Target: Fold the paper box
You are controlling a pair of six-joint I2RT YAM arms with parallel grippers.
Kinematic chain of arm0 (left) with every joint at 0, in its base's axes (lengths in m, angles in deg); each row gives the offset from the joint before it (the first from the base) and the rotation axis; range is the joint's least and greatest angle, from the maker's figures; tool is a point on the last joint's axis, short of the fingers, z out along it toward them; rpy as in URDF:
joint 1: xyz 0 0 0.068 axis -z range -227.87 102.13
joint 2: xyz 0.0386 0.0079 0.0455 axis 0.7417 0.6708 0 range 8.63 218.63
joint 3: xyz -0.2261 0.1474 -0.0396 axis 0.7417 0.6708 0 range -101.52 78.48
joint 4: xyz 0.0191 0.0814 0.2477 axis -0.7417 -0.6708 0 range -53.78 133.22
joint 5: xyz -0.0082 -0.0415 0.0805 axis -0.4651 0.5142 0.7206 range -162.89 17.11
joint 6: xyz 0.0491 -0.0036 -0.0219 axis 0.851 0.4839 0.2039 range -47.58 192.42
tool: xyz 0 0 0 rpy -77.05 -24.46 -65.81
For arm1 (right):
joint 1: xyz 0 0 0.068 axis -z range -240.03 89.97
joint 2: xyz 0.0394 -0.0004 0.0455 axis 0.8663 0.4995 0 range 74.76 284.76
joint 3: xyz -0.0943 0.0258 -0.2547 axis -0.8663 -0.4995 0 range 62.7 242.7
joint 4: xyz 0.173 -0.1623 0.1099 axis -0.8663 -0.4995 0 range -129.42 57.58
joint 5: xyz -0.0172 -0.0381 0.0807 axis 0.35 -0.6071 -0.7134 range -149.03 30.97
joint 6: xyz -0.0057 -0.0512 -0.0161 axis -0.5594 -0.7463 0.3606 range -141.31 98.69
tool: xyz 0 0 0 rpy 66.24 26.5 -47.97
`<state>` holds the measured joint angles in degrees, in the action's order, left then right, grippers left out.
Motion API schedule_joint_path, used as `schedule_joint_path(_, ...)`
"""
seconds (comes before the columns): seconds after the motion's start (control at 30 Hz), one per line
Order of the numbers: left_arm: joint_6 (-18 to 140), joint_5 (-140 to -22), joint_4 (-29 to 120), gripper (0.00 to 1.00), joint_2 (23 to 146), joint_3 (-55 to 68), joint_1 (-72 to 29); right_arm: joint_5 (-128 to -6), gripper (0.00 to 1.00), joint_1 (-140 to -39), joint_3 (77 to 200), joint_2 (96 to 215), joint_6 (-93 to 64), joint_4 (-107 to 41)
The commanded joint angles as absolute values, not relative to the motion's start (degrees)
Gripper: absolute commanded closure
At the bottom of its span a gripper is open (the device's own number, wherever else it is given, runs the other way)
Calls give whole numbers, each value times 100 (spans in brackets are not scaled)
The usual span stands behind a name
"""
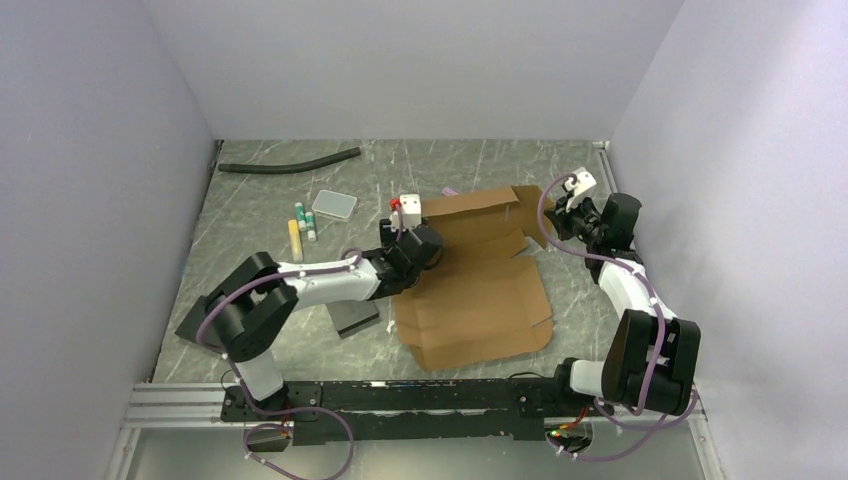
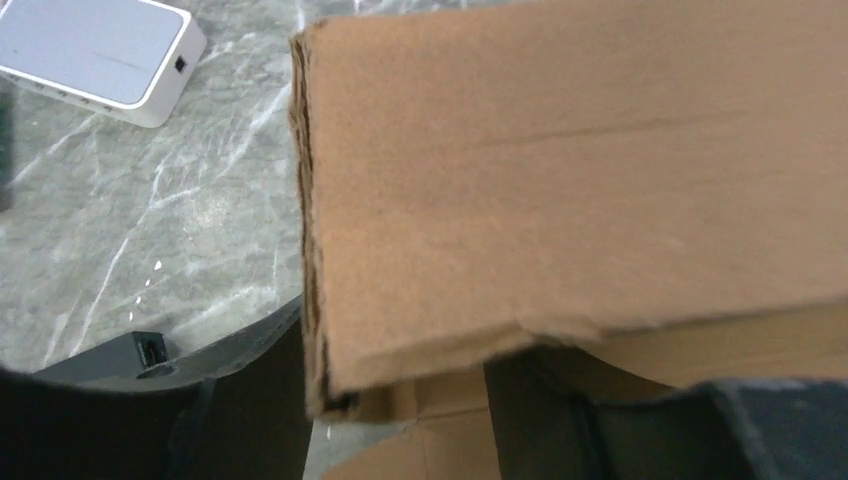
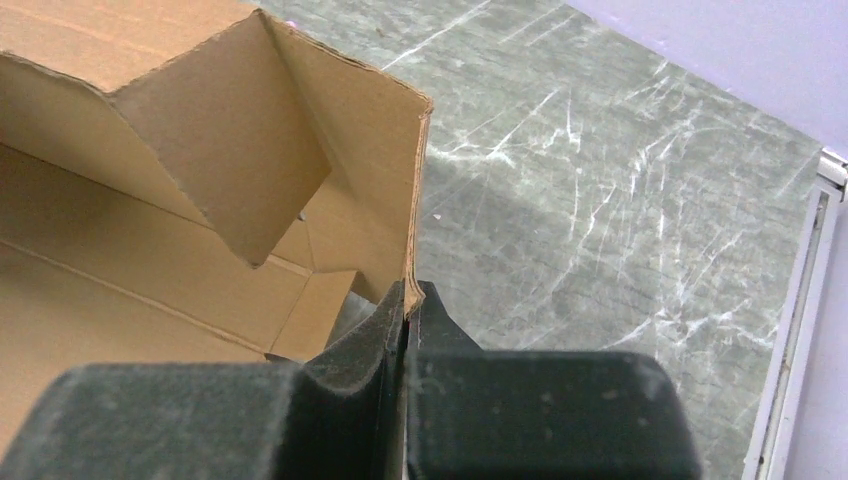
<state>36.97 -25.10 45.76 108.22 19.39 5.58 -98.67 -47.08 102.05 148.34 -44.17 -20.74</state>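
The brown paper box (image 1: 480, 300) lies half folded in the middle of the table, its flat base near me and its back wall raised. My left gripper (image 1: 413, 252) is at the wall's left end. In the left wrist view its dark fingers (image 2: 150, 400) stand wide apart, and a cardboard panel (image 2: 580, 180) fills the space over and between them. My right gripper (image 1: 560, 215) is at the wall's right end. In the right wrist view it (image 3: 407, 300) is shut on the upright cardboard edge, with the box's inner flap (image 3: 230, 130) to the left.
A black hose (image 1: 290, 162) lies at the back left. A flat white device (image 1: 333, 203) sits there too, also in the left wrist view (image 2: 100, 55), with small tubes (image 1: 303, 225) beside it. A black slab (image 1: 355, 318) lies under my left arm. Side walls stand close.
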Motion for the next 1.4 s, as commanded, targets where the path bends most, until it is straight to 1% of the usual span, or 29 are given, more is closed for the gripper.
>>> schedule_joint_path(0.0,3870,-3223,4434,36,10013,2101,584,-9727,100,-4720,10141,14640,-4417,-1593)
schedule_joint_path(0.1,4109,-3651,4333,25,9520,2379,586,-9726,100,-4720,10128,14640,-4438,-1603)
schedule_joint_path(0.17,4464,-4033,4331,20,9062,2609,587,-9739,100,-4720,10136,14639,-4454,-1613)
schedule_joint_path(0.2,4716,-4400,4389,19,8798,2749,585,-9746,100,-4720,10137,14647,-4466,-1620)
schedule_joint_path(0.3,5716,-5255,4675,9,7937,3070,572,-9775,100,-4720,10145,14656,-4519,-1656)
schedule_joint_path(0.37,6412,-5701,4652,5,7606,2957,520,-9788,100,-4720,10152,14649,-4522,-1675)
schedule_joint_path(0.4,6809,-5964,4533,4,7545,2783,474,-9800,100,-4720,10154,14648,-4518,-1685)
schedule_joint_path(0.5,8026,-6618,4061,4,7719,2119,416,-9860,100,-4720,10175,14639,-4488,-1718)
schedule_joint_path(0.57,8703,-6923,3836,3,8102,1590,399,-9890,100,-4720,10188,14623,-4463,-1740)
schedule_joint_path(0.77,9918,-7908,3438,1,9423,409,146,-9845,100,-4741,10206,14505,-4347,-1752)
schedule_joint_path(0.87,10479,-8202,3257,1,10129,-155,89,-9849,100,-4767,10210,14458,-4290,-1762)
schedule_joint_path(1.03,10618,-8237,3090,3,10937,-924,51,-9867,100,-4808,10208,14412,-4233,-1782)
schedule_joint_path(1.17,10606,-7962,3433,7,11046,-880,92,-9843,100,-4833,10254,14443,-4146,-1831)
schedule_joint_path(1.27,10835,-7092,4193,9,10952,-364,308,-9800,100,-4858,10315,14472,-4050,-1905)
schedule_joint_path(1.37,11325,-5998,5474,11,10866,361,633,-9754,100,-4915,10358,14490,-4013,-1953)
